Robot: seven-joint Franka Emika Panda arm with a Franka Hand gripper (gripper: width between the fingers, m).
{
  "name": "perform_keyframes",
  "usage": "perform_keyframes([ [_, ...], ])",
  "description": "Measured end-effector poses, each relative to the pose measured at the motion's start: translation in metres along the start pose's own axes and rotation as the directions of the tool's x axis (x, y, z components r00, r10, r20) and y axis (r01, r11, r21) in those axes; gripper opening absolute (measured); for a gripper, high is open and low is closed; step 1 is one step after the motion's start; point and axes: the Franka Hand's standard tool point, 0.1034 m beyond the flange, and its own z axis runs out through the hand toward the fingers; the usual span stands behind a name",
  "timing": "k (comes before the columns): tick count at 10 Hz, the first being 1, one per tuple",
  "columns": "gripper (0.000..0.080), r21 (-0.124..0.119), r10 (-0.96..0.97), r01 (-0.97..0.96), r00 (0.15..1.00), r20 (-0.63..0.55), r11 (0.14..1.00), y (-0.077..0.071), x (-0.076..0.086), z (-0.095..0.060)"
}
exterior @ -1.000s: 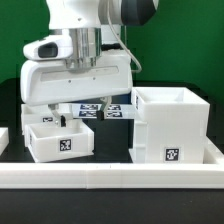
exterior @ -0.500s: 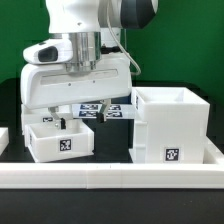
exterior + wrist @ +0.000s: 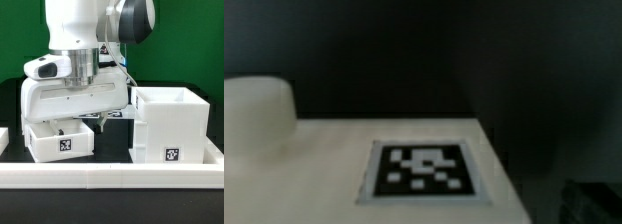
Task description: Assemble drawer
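Note:
In the exterior view a shallow white tray [image 3: 58, 143] with a square tag stands at the left. The tall white box casing [image 3: 170, 125], also tagged, stands at the right. My gripper [image 3: 83, 125] hangs low over the tray's right side. Its fingers stand apart and hold nothing. One dark fingertip [image 3: 103, 122] shows just outside the tray; the other dips into the tray. The wrist view is blurred: it shows a white drawer face [image 3: 331, 150] with a black-and-white tag [image 3: 420, 167] close up. My fingers do not show clearly there. A white piece at the exterior view's left edge [image 3: 4, 136] is part of the border rail.
A long low white border rail [image 3: 110, 176] runs along the front, with another stretch at the right behind the casing. The marker board [image 3: 124, 113] lies behind the tray, mostly hidden by my hand. A green backdrop stands behind.
My hand has come down toward the tray and now hides most of the marker board. The tray and the casing have not moved.

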Motion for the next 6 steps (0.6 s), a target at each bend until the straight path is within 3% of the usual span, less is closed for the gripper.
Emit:
perform_keyframes([
  [3, 0.0649, -0.006, 0.001, -0.001, 1.0, -0.004, 1.0, 0.0008, -0.0001, 0.0019],
  [5, 0.0387, -0.006, 0.001, -0.001, 1.0, -0.004, 1.0, 0.0006, 0.0, 0.002],
  [6, 0.0387, -0.006, 0.0, -0.001, 1.0, -0.004, 1.0, 0.0003, 0.0002, 0.002],
])
